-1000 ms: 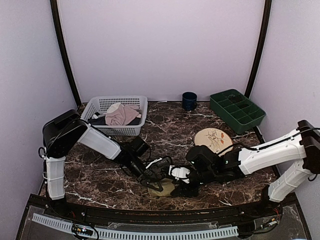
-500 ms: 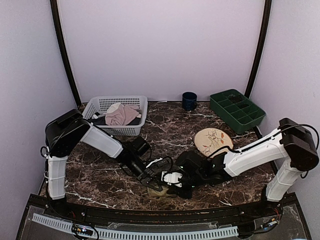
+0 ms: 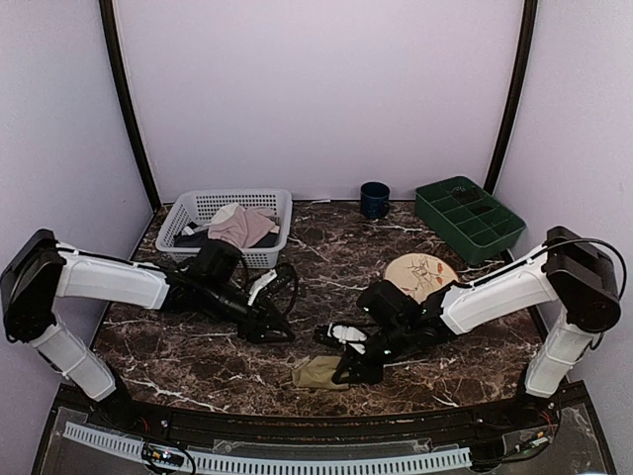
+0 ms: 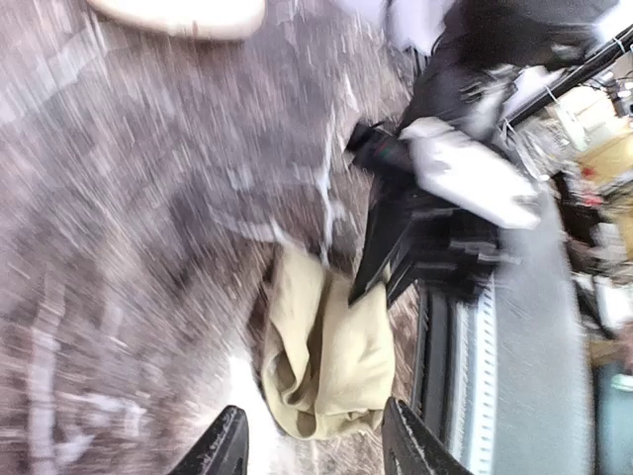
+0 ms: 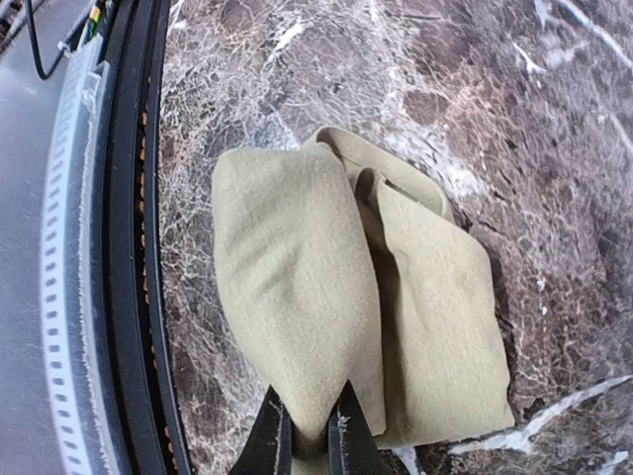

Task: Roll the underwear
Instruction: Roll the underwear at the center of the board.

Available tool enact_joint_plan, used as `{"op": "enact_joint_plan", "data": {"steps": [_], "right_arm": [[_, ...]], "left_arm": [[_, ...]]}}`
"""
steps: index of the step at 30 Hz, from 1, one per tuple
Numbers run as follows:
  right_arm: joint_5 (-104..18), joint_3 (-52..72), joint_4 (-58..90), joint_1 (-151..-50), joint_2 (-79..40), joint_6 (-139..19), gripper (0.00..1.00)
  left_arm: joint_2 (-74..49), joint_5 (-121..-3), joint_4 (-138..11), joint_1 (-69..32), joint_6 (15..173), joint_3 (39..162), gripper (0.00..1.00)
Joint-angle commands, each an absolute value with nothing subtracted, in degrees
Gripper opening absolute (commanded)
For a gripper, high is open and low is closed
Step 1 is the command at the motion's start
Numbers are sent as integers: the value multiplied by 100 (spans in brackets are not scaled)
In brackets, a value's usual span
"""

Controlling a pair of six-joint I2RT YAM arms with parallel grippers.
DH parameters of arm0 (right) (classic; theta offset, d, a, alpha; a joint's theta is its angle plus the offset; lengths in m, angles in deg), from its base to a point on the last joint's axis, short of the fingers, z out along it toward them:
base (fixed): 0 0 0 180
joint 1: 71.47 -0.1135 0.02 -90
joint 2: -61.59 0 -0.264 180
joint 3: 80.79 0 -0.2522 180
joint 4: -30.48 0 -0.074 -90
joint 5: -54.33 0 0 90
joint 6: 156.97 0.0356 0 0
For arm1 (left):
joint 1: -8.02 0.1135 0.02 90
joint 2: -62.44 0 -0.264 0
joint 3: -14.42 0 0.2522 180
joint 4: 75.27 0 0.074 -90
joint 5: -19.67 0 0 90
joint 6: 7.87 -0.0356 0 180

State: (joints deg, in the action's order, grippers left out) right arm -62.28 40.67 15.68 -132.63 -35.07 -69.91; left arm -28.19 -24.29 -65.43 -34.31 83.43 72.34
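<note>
Now, right gripper: I have it pinched narrow on one fold of the underwear.
Underwear: folded bundle on the surface, at that gripper's tips.
Left gripper: spread wide, empty, the bundle ahead of it.
Basket: behind the left gripper, holding a pink garment over a dark grey garment.

White shells over black joints cover the left arm and the right arm, each trailing a thin black cable toward a black wrist.
</note>
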Motion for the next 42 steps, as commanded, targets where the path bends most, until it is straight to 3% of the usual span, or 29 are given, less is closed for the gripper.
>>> {"op": "enact_joint_plan", "data": {"steps": [1, 7, 16, 20, 23, 27, 29, 42], "right_arm": [[-7412, 3970, 1605, -12905, -3831, -6228, 0], [-8152, 3623, 1268, -12658, -4390, -5828, 0], [-8711, 3476, 1227, -12426, -4723, -5561, 0], [-8757, 3434, 1236, -12386, -4803, -5560, 3], [-8662, 3434, 1210, -12370, -4731, -5608, 9], [-8000, 3615, 1250, -12367, -4199, -5768, 28], [-7520, 3883, 1452, -12367, -3688, -5869, 34], [-5514, 4728, 1536, -12995, -1759, -6785, 48]], "left_arm": [[-1838, -3895, -7281, -3808, 7825, 6573, 49], [-1675, -4912, -7089, -4842, 7045, 6445, 50], [-2861, -5277, -6929, -5585, 6429, 7175, 50], [-3312, -5287, -6694, -5604, 6292, 7460, 45], [-3545, -5204, -6439, -5605, 6313, 7571, 34], [-3703, -4802, -6230, -5541, 6617, 7643, 11], [-3762, -4507, -6233, -5437, 6845, 7649, 5], [-4697, -2391, -5927, -4597, 7646, 8156, 1]]}}
